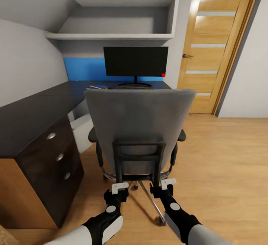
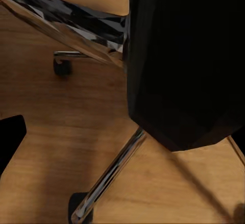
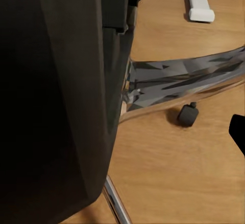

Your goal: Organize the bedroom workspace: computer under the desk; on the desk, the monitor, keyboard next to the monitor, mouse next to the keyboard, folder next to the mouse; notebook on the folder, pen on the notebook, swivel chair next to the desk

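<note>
The grey swivel chair (image 1: 139, 125) stands with its tall back toward me, hiding its seat. Both grippers sit low at its black back frame: the left gripper (image 1: 120, 187) by the frame's left foot, the right gripper (image 1: 168, 182) by the right one. In each wrist view one dark finger (image 2: 10, 138) (image 3: 238, 132) stands at the picture's edge, so the jaws look spread beside the frame. The monitor (image 1: 135, 61) stands on the black desk (image 1: 33, 114). A flat blue-grey item (image 1: 98, 87) lies left of its stand. The white computer (image 1: 82, 131) sits under the desk.
The desk's drawer unit with silver knobs (image 1: 59, 157) stands close at my left. The chair's chrome legs and castors (image 3: 188, 115) spread over the wood floor near the grippers. A wooden door (image 1: 216, 47) is at the back right, with open floor before it. Shelves hang above the monitor.
</note>
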